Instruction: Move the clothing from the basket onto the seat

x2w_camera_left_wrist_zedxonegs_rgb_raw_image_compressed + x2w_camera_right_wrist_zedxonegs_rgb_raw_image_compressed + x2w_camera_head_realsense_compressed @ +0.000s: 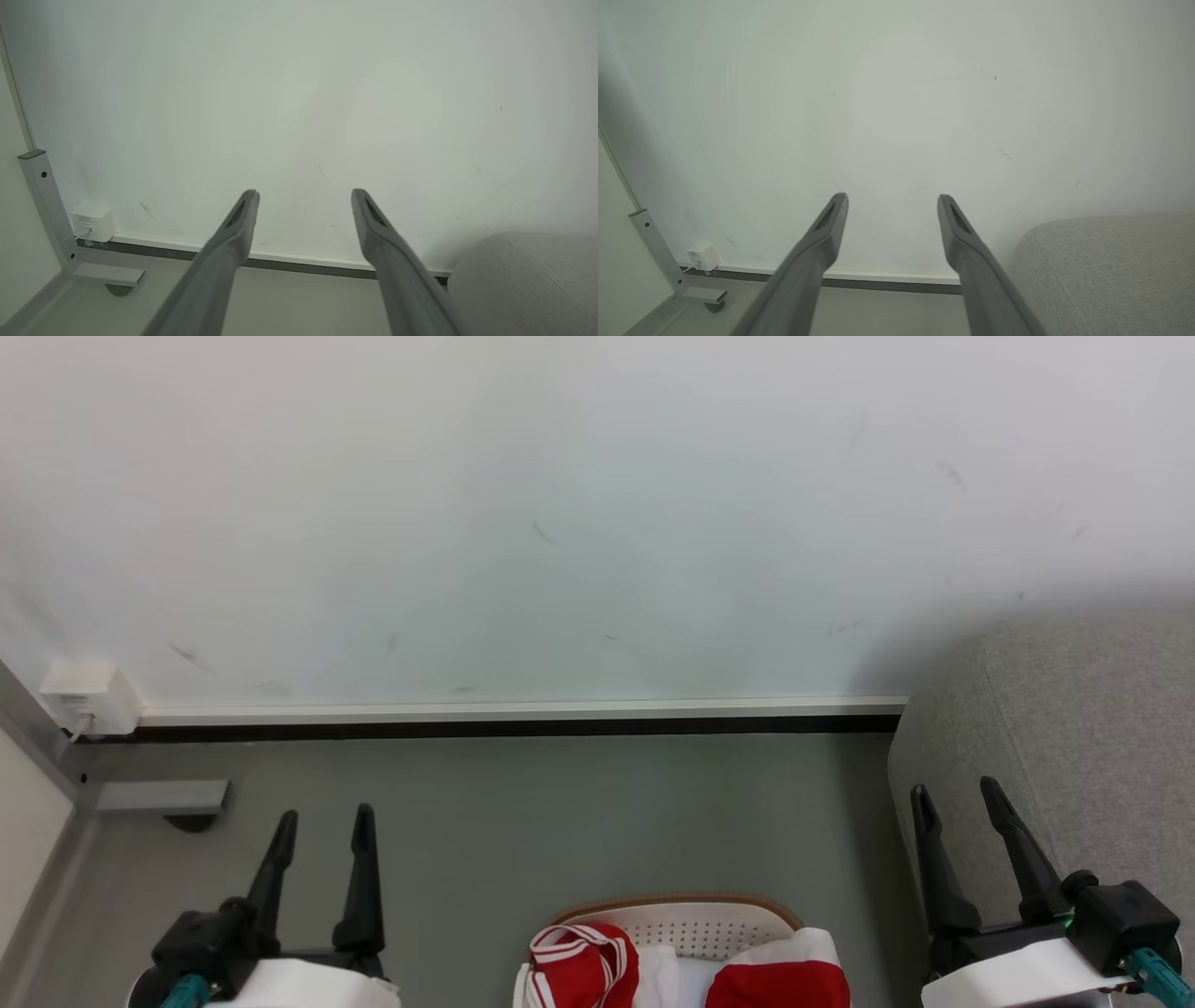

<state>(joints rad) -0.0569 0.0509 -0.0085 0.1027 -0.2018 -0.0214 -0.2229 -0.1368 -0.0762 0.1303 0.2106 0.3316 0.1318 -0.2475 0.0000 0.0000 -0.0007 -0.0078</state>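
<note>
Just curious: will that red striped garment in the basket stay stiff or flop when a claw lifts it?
Probably floppy: the red clothing lies bunched in soft folds in the basket. Likely light, thin cloth that may trail down.

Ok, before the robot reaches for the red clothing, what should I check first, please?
1. Left pincer open and empty: ok.
2. Right pincer open and empty: ok.
3. Red clothing lying in the basket: ok.
4. Whole basket inside the head view: not ok, the bottom edge cuts it off.
5. Sofa seat free to receive the clothing: cannot tell, just its corner is visible.
6. Floor beyond the basket free: ok.
</note>
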